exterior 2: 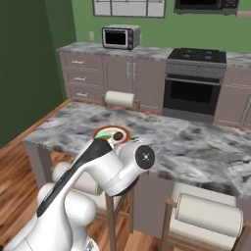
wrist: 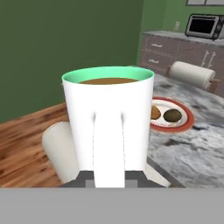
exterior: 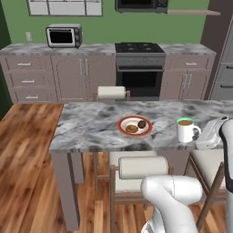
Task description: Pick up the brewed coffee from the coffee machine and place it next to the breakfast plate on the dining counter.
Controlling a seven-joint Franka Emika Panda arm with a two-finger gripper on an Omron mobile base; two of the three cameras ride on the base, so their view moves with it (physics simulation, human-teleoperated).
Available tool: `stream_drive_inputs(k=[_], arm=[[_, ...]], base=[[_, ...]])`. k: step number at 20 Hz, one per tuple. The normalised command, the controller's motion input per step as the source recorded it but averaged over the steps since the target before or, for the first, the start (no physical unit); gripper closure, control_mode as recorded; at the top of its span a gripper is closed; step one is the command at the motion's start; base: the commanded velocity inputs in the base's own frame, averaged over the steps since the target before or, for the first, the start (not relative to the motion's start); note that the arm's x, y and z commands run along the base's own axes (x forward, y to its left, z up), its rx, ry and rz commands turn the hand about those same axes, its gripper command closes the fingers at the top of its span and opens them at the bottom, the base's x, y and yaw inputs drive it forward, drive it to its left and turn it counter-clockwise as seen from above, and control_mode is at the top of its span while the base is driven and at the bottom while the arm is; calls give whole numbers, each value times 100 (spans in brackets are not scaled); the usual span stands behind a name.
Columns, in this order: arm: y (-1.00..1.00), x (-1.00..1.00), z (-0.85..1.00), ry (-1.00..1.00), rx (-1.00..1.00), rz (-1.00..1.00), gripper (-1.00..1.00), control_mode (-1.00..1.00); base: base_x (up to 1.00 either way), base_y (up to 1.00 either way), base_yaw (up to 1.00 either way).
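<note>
The brewed coffee, a white mug with a green rim and brown liquid, is held in the air just short of the dining counter's near edge. It is a little to the right of the breakfast plate, which has a red rim and two brown pieces. My gripper reaches in from the right at the mug's handle. In the hand view the mug is very close with its handle facing me. My gripper has its dark tips tight on both sides of that handle. The plate lies beyond. The coffee machine is out of view.
Cushioned stools stand under the counter's near edge, and one stands on the far side. Behind are brown cabinets, a stove and a toaster oven. My own arm hides part of the counter in the right base view.
</note>
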Motion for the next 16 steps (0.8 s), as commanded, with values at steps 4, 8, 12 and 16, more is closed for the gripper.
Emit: stream_drive_inputs(k=[4,8,12,16], arm=[[-17,50,0,0,5,7,100,-100],[-66,100,-1,0,14,15,100,-100],[-67,100,-21,4,13,10,100,-100],[-28,100,-73,9,5,4,100,-100]], base=[[36,-6,1],[0,0,0],[0,0,0],[0,0,0]])
